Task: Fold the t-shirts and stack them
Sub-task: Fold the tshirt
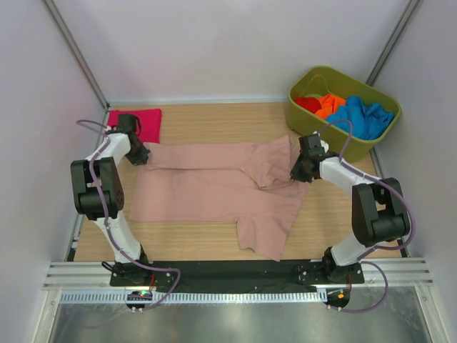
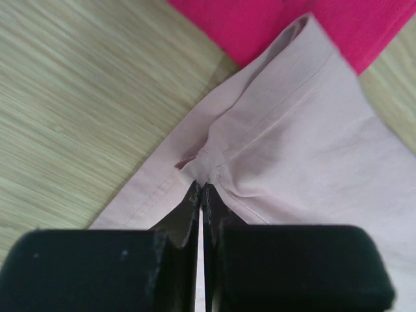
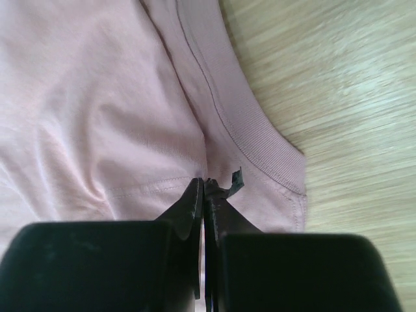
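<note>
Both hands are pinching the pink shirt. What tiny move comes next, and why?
Probably open the left hand and right hand together, to let go of the fold: both are shut on the turned-over flap of the pink shirt, which lies partly folded.

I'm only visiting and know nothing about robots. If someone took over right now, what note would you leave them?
Left pincer: shut on the dusty-pink t-shirt, at its far-left edge.
Right pincer: shut on its right edge.
That shirt lies partly folded and rumpled on the table; the magenta t-shirt looks folded in the far-left corner.
Left to do: finish folding the pink one, stack it, then the red, orange and blue ones in the tub.
</note>
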Robot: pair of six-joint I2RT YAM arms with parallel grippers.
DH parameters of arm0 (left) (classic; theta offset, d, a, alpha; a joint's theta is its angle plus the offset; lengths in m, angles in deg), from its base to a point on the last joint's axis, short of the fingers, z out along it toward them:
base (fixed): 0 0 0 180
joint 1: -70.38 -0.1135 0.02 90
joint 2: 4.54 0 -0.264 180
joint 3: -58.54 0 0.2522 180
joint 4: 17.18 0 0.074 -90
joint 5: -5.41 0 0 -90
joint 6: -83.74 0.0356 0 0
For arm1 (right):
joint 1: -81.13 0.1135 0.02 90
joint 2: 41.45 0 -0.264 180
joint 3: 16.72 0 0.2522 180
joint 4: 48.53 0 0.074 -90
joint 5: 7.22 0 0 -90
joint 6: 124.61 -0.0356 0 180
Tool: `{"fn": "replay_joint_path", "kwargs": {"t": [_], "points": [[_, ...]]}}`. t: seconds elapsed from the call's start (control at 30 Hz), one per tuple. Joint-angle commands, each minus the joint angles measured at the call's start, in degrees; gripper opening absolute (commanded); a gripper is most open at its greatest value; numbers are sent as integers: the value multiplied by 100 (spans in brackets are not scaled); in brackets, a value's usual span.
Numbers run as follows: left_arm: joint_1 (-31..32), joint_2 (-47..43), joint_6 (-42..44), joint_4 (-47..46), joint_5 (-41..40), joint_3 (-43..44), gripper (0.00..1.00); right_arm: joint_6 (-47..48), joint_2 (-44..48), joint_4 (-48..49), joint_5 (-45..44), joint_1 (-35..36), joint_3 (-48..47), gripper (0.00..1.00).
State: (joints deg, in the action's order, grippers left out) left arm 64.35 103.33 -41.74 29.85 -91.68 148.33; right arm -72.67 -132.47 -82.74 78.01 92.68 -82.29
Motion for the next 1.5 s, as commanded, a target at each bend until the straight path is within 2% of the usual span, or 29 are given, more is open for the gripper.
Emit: {"fn": "replay_joint_path", "kwargs": {"t": [0.0, 0.33, 0.43, 0.63, 0.67, 0.73, 0.77, 0.8, 0.9, 0.93, 1.07, 1.23, 1.47], "points": [[-31, -222, 138, -93, -266, 351, 0, 299, 505, -407, -453, -12, -426, 1], [-31, -311, 463, -163, -662, 228, 0, 563, 998, -838, -568, -13, -313, 1], [-31, -250, 534, -286, -679, 79, 0, 555, 1034, -715, -551, -13, -32, 1], [-4, -135, 516, -322, -433, -44, 1, 484, 1148, 40, 64, -12, 653, 1], [-4, -153, 499, -296, -451, -36, 3, 475, 1157, 58, 91, -4, 681, 1], [-4, -223, 481, -103, -635, 17, 13, 484, 1183, 15, 82, -13, 707, 8], [-4, -258, 481, -59, -714, 61, 29, 502, 1201, -90, 39, -13, 664, 13], [4, -345, 516, -23, -784, 79, 36, 571, 1271, -126, -40, -13, 646, 26], [-13, -451, 613, -84, -838, 219, 45, 843, 1350, -83, -33, -56, 523, 38], [-22, -443, 639, -180, -637, 272, 47, 914, 1333, -30, 37, -91, 445, 40], [-22, -302, 622, -287, -152, 439, 48, 1222, 1061, 506, 398, -293, 260, 47], [-22, -372, 446, -146, -468, 185, 48, 1327, 473, 672, 398, -548, -101, 48], [-4, -636, 42, -550, -29, -422, 47, 1196, -11, 1578, 899, -672, -119, 47]]}}
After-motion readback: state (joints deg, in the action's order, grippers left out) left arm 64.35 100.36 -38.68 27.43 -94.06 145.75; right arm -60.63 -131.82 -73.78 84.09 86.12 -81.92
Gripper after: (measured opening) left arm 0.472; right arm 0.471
